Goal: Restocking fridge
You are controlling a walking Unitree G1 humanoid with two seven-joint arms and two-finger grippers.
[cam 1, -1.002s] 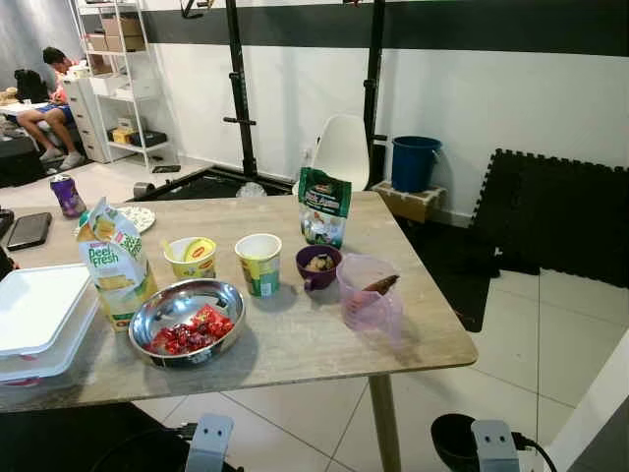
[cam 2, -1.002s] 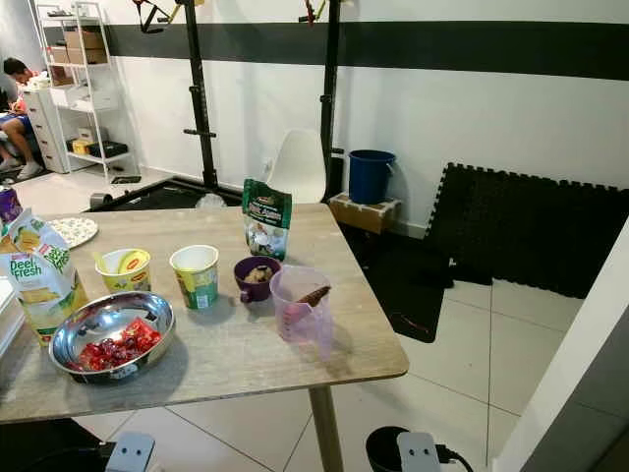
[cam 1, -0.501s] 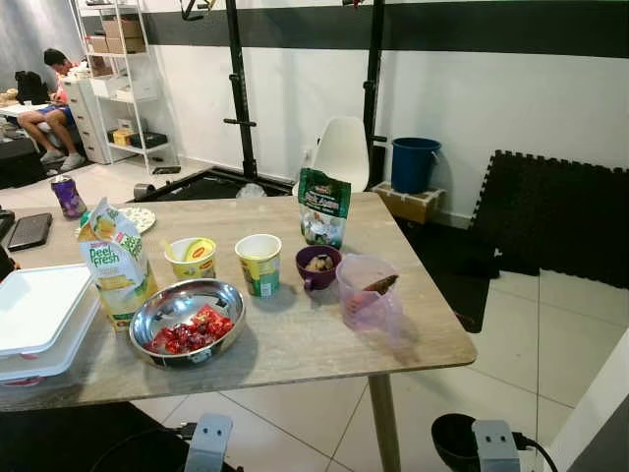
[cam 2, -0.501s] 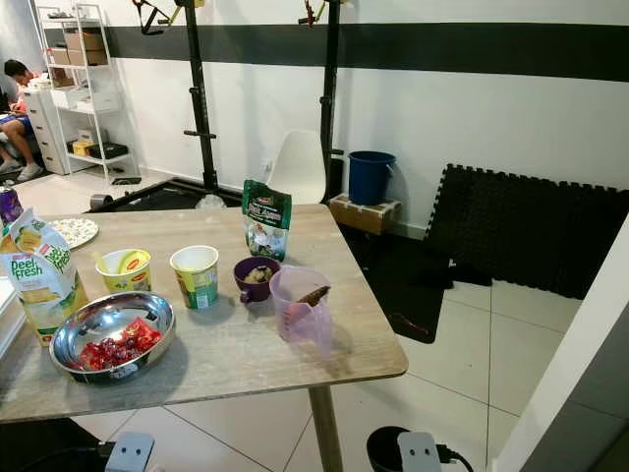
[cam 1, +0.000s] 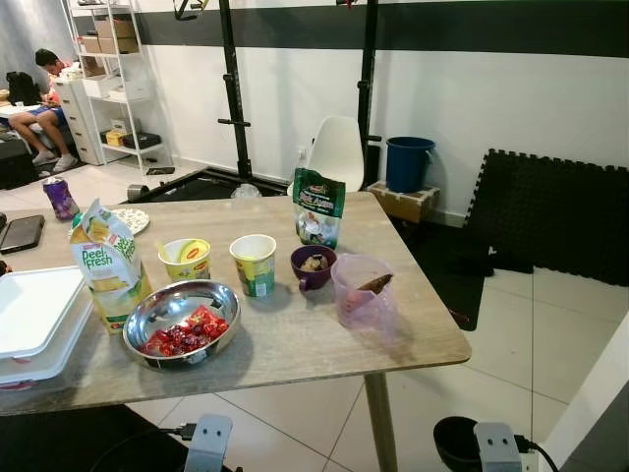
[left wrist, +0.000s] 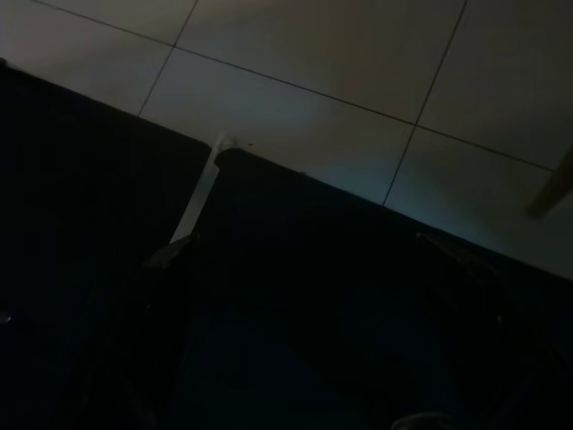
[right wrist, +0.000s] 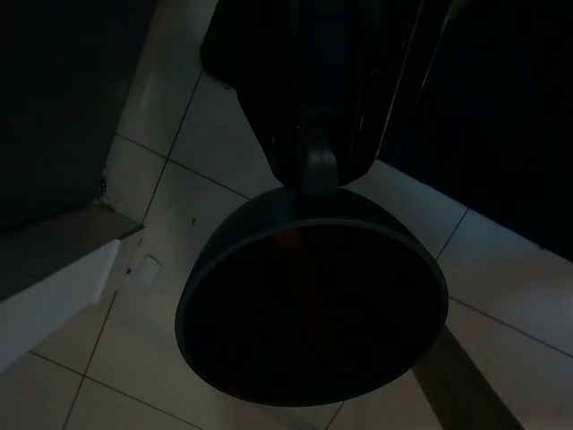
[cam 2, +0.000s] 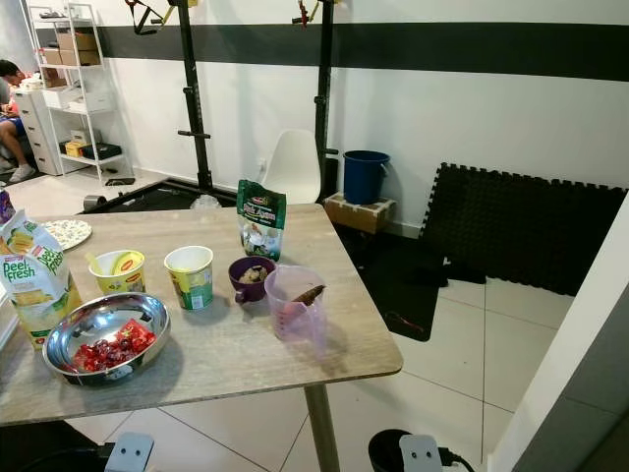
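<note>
Groceries for the fridge are all out on the desk (cam 1: 295,344), and neither end effector is near them. Both arms hang low by the floor; the left wrist view is too dark to tell whether its fingers are apart or together, and the right wrist view looks down on a dark round object (right wrist: 309,305) over pale floor tiles (right wrist: 152,296), its fingers equally unreadable.

At the desk's near side sits a steel bowl (cam 1: 181,321) with red pieces in it, close to the front edge. Just left of it stands an opened juice carton (cam 1: 106,264), and beyond that a white lidded box (cam 1: 34,320) runs off the left border. Behind the bowl comes a row: a yellow noodle cup (cam 1: 187,259), a white and green paper cup (cam 1: 255,264), a purple mug (cam 1: 313,267) holding something pale, then a clear pinkish jug (cam 1: 362,293) with a brown item leaning inside. The jug is the nearest thing to the right edge, with bare wood around it. A green snack pouch (cam 1: 319,207) stands upright toward the far edge.

Right of the desk the tiled floor (cam 1: 550,344) lies open, bordered by black foam mats (cam 1: 550,216). A white chair (cam 1: 336,152) and a blue bucket (cam 1: 409,163) stand against the wall. A person (cam 1: 39,93) sits far off at the left.
</note>
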